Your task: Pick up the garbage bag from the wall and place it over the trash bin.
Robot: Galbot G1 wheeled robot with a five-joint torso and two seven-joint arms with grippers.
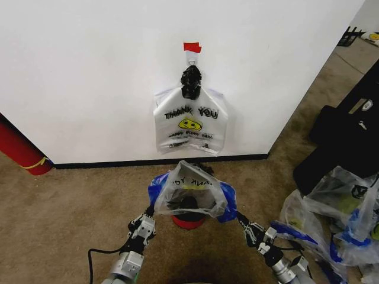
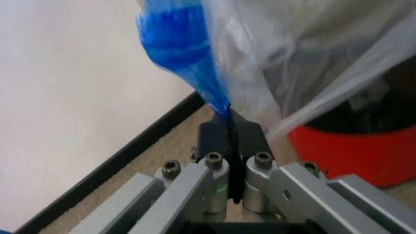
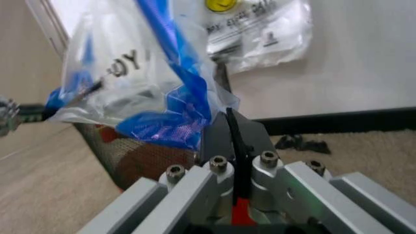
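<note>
Garbage bag (image 1: 190, 192) stretched over trash bin (image 1: 188, 221), edges pinched by left hand (image 1: 148, 212) and right hand (image 1: 240, 218).

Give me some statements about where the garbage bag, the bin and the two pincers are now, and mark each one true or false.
1. The left pincer is shut on the garbage bag. True.
2. The right pincer is open and apart from the bag. False: it is shut on the bag's blue edge.
3. The garbage bag hangs on the wall hook. False: it is spread above the trash bin; the "THANK YOU" bag hangs there.
4. The trash bin stands on the carpet, near the wall. True.
</note>
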